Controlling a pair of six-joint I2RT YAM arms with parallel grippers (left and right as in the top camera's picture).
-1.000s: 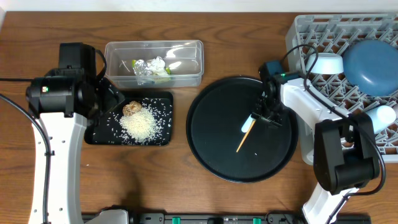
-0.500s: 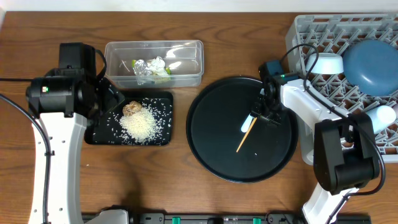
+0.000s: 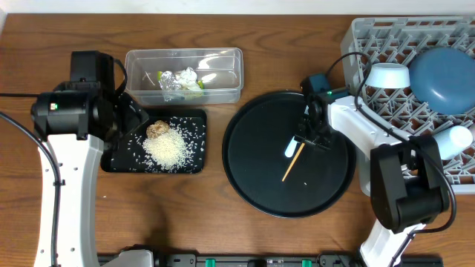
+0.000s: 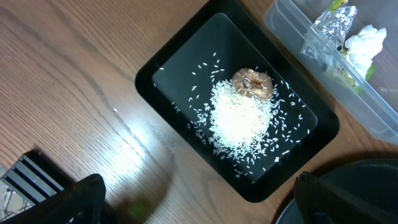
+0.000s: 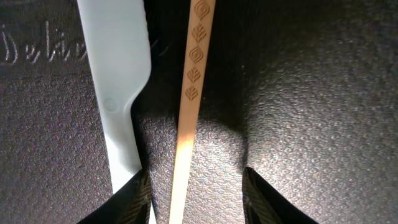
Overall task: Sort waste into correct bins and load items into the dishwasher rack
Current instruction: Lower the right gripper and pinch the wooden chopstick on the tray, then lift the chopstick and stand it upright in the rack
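Observation:
A thin wooden stick (image 3: 292, 163) and a light blue spoon (image 3: 289, 149) lie side by side on the large round black tray (image 3: 260, 148). My right gripper (image 3: 305, 139) is down on the tray over their upper ends. In the right wrist view the stick (image 5: 189, 106) runs between the open fingers, nearer the left one, and the spoon (image 5: 118, 74) lies just outside the left fingertip (image 5: 134, 199). The grey dishwasher rack (image 3: 386, 37) holds a blue plate (image 3: 444, 74) and two pale cups (image 3: 389, 74). My left gripper (image 4: 199, 199) hangs wide open above bare wood beside the shallow black tray (image 4: 149, 87).
Rice (image 3: 167, 148) and a brown lump (image 3: 156, 130) sit in the shallow black tray (image 3: 119, 159). Behind it, the clear tub (image 3: 223, 74) holds a foil wad (image 3: 174, 80) and a yellow-green wrapper. The rack stands at the far right, partly past the picture's right edge.
My right gripper has shifted a little to the left over the stick and spoon, and its jaws have narrowed slightly. The left arm has not moved.

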